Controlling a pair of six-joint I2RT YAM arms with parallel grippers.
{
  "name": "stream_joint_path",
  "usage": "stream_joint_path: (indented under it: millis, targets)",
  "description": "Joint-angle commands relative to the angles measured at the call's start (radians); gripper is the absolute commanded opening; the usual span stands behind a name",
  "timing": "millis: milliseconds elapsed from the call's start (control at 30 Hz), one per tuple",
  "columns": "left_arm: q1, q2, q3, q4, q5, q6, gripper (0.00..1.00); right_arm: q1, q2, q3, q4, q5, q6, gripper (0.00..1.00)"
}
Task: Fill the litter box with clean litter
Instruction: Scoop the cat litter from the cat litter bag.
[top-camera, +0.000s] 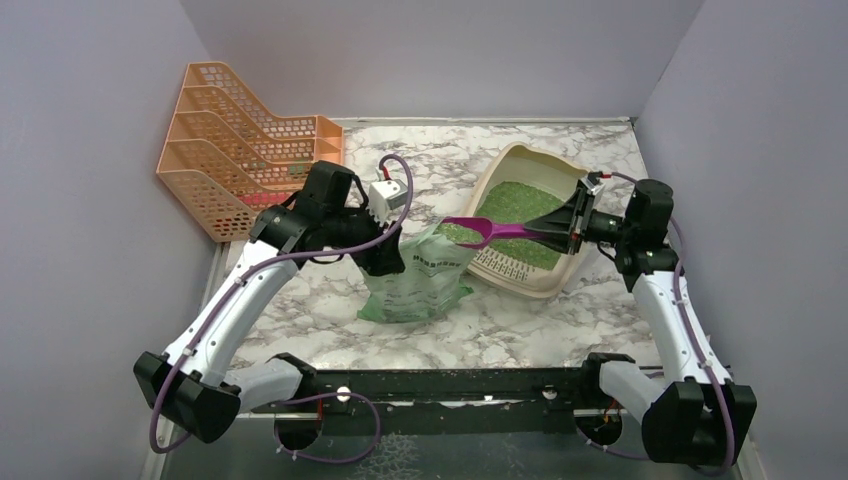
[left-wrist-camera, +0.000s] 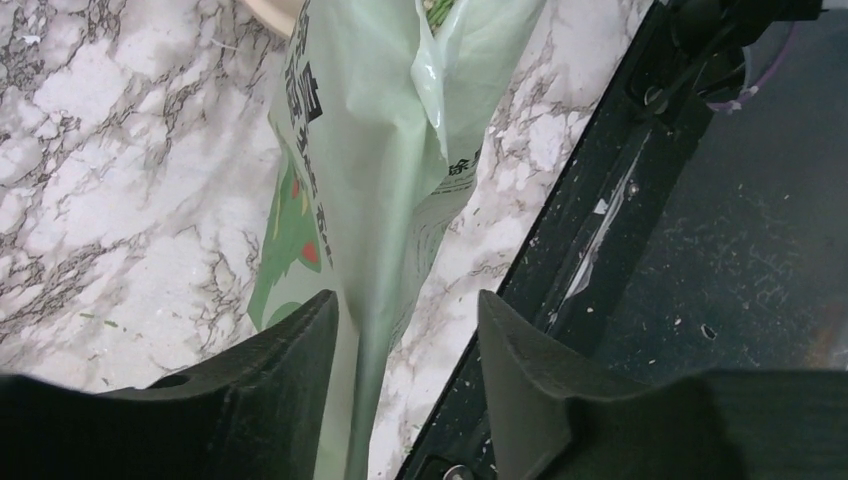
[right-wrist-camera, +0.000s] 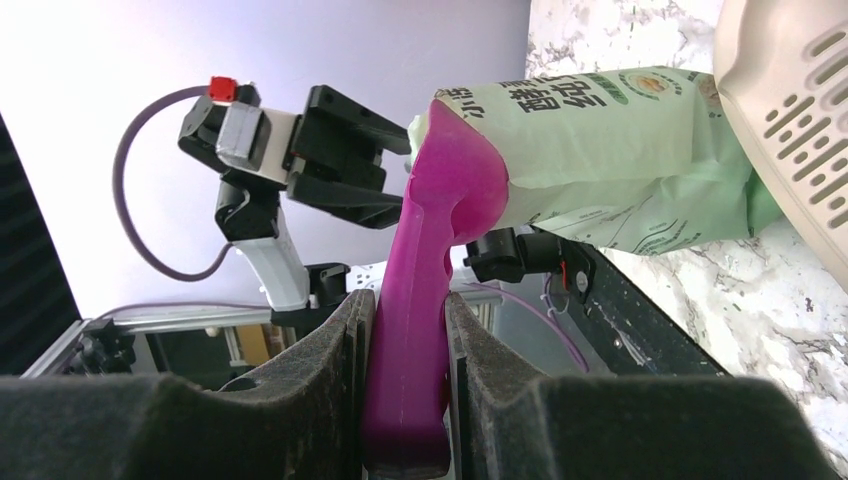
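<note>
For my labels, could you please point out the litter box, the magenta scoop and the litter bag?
litter box (top-camera: 520, 275), top external view, near slotted lip.
magenta scoop (right-wrist-camera: 425, 250), right wrist view, handle.
litter bag (left-wrist-camera: 360, 150), left wrist view, printed side.

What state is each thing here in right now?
Litter box: partly filled with litter.
Bag: open, slumped on the table.
Scoop: gripped by its handle, head at the bag's mouth.
Left end effector: open around the bag's edge.
Right end effector: shut on the scoop.
</note>
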Motion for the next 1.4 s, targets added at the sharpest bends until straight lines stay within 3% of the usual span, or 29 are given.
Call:
stream_joint_path:
  millis: [0, 100, 233, 500, 600, 933, 1100, 1367]
  targets:
    - [0.0, 0.022, -0.016, 0.017, -0.04, 0.027, 0.46, -0.027, -0.033, 0.055, -0.04, -0.018, -0.015, 0.01]
    - [-0.002, 0.027, -0.016, 0.022, -0.065, 0.017, 0.24, -0.047, -0.036, 0.056, -0.058, -0.03, -0.024, 0.01]
    - [-0.002, 0.019, -0.014, 0.021, -0.079, 0.016, 0.11, -0.066, -0.037, 0.054, -0.075, -0.044, -0.037, 0.01]
    - [-0.002, 0.011, -0.006, 0.021, -0.074, 0.012, 0.08, -0.121, -0.044, 0.054, -0.074, -0.088, -0.042, 0.01]
    - [-0.002, 0.018, -0.002, 0.022, -0.07, 0.01, 0.13, -0.151, -0.05, 0.049, -0.064, -0.108, -0.037, 0.01]
    - [-0.002, 0.018, 0.032, 0.029, -0.091, -0.006, 0.52, -0.224, -0.066, -0.009, 0.164, -0.132, 0.116, 0.01]
    - [-0.002, 0.01, 0.06, 0.046, -0.135, -0.003, 0.61, -0.278, -0.055, -0.033, 0.286, -0.116, 0.199, 0.01]
    - [-0.002, 0.002, 0.059, 0.053, -0.131, 0.008, 0.68, -0.379, -0.025, -0.1, 0.457, -0.106, 0.281, 0.01]
